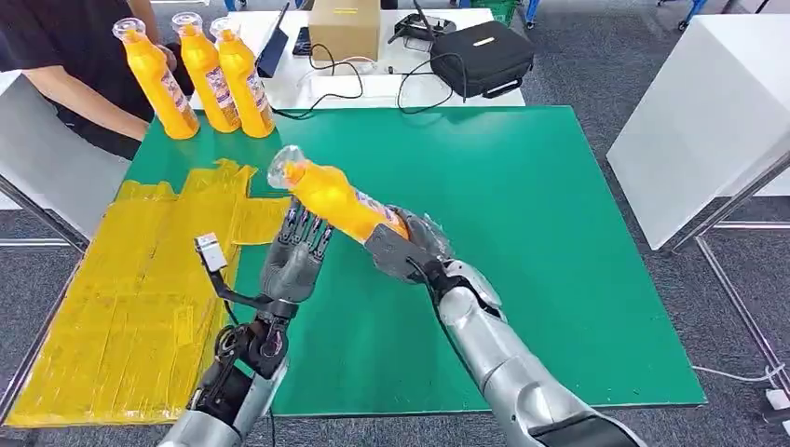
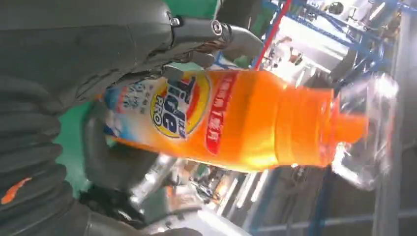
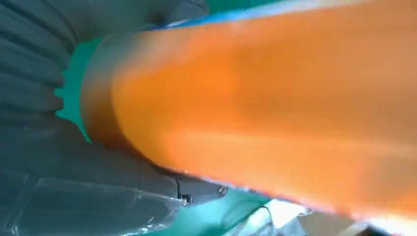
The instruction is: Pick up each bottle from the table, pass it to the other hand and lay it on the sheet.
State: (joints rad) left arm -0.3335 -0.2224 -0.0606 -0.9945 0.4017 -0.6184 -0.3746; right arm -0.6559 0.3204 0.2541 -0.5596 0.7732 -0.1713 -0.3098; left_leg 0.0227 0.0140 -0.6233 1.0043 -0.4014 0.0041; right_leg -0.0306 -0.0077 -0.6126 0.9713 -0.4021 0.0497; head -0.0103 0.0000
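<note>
Fingers (image 1: 399, 250) grip bottle (image 1: 337, 197), cap aimed far-left.

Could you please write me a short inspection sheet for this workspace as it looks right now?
Surface: green mat on the table, yellow sheet along its left side.
Job's things: one orange bottle held tilted above the mat; three orange bottles upright at the far left corner.
Clutter: cardboard box and black case on the white table behind.
Hands: right hand grips the bottle's base; left hand open just beneath it.
Cables: black cables by the box.
Surroundings: a person at far left.
</note>
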